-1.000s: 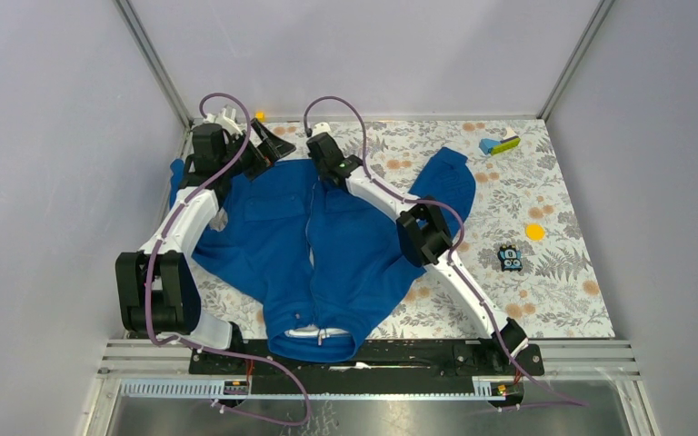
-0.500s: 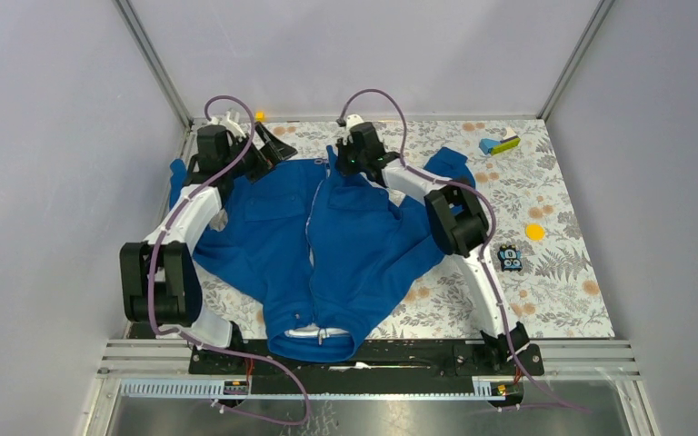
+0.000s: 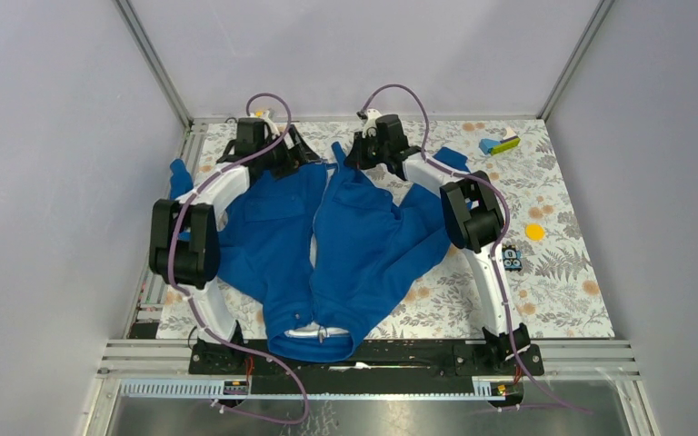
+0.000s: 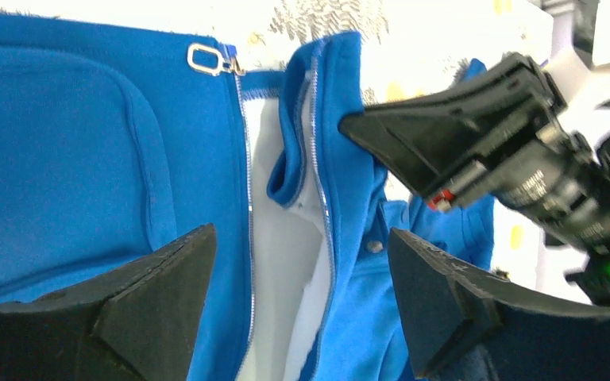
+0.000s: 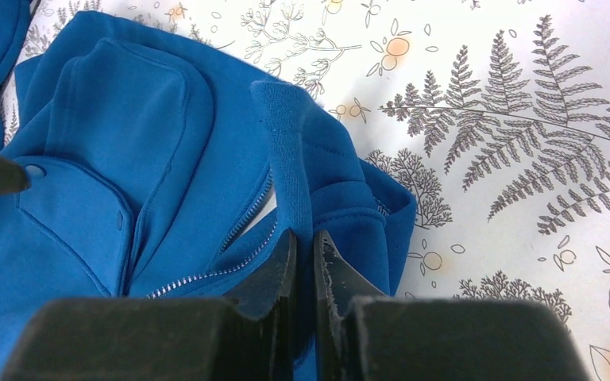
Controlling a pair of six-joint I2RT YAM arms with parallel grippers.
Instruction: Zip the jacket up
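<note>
The royal-blue jacket [image 3: 363, 245] lies unzipped on the table, its white-lined collar at the near edge and its hem at the far side. My right gripper [image 5: 303, 246] is shut on the ribbed hem band [image 5: 288, 159] of the right front panel, and that corner [image 3: 336, 153] is pulled up into a peak. My left gripper [image 4: 300, 238] hovers open over the gap between the two zipper tracks [image 4: 248, 198], where white lining shows. The silver zipper pull [image 4: 204, 59] sits at the hem end of the left panel. The right gripper [image 4: 461, 127] is close beside it.
A blue-and-yellow toy [image 3: 500, 143] lies at the far right corner. A yellow disc [image 3: 534, 232] and a small dark toy [image 3: 510, 259] lie right of the right arm. The floral mat [image 3: 554, 291] is ringed by metal frame rails [image 3: 159, 64].
The right gripper shut on the hem corner and lifted it and drew it to the right. The left arm moved a little right to the zipper's bottom end, its jaws narrowing slightly.
</note>
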